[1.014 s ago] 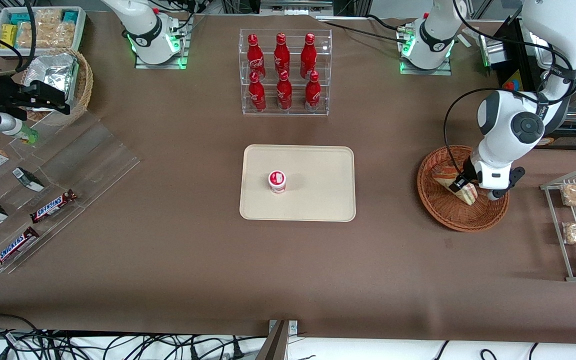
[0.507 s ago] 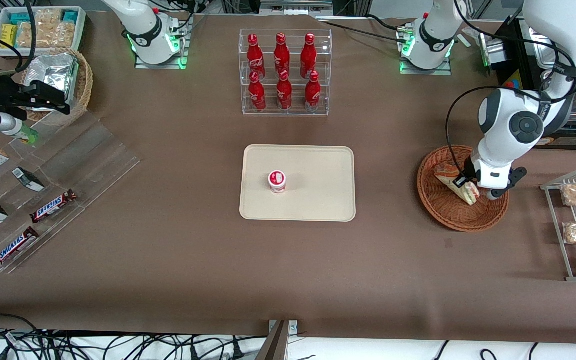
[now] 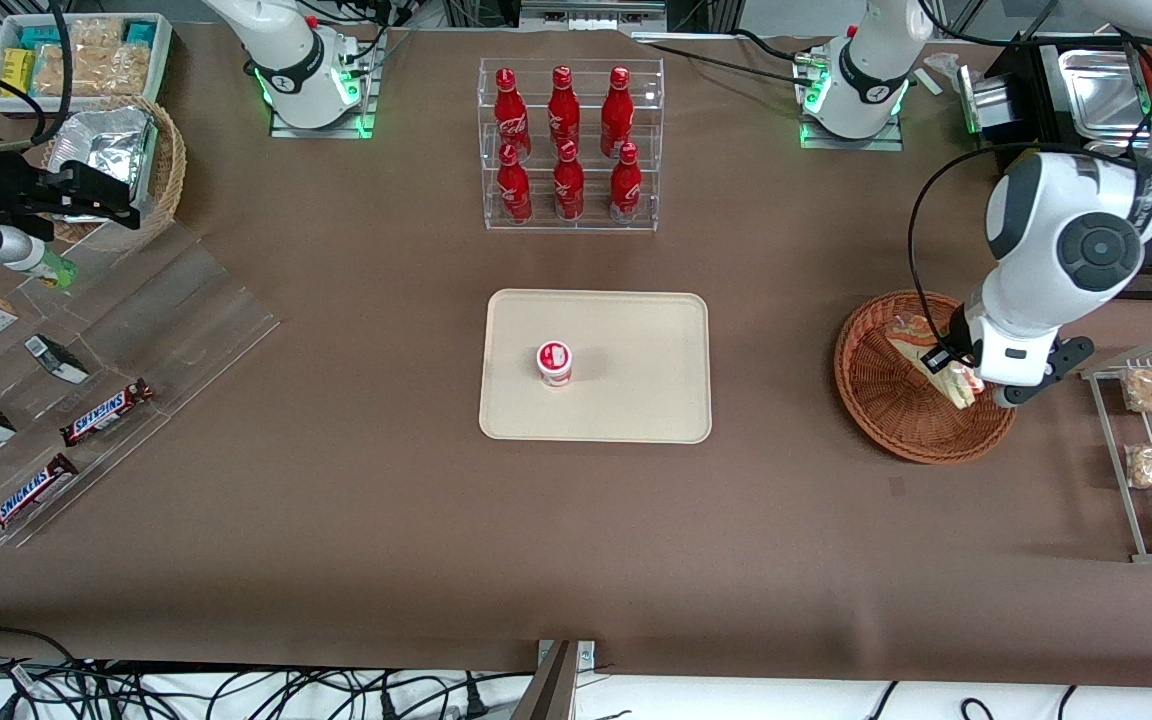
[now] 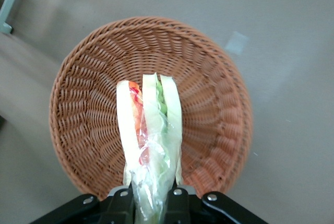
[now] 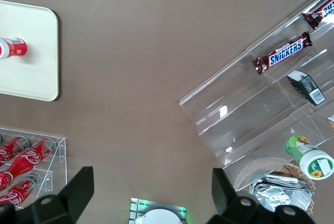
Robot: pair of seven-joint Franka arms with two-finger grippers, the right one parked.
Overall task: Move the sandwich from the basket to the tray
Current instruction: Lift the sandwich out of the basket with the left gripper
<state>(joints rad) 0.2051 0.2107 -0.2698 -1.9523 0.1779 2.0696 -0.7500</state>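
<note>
Front view: the gripper (image 3: 958, 377) is pinched on the sandwich (image 3: 921, 345), holding it over the basket (image 3: 886, 400), at the working arm's end of the table. The wedge's long axis slants, its free end pointing away from the camera and toward the tray (image 3: 636, 400). Lots of bare table between basket and tray. The tray only has a small red-and-white cup (image 3: 554, 362) on it, so most of its surface is open. Left wrist view: the sandwich (image 4: 150, 140) sticks straight out from between the fingers (image 4: 121, 203), layers on edge, clear of the basket (image 4: 209, 88) floor, which has nothing else in it.
</note>
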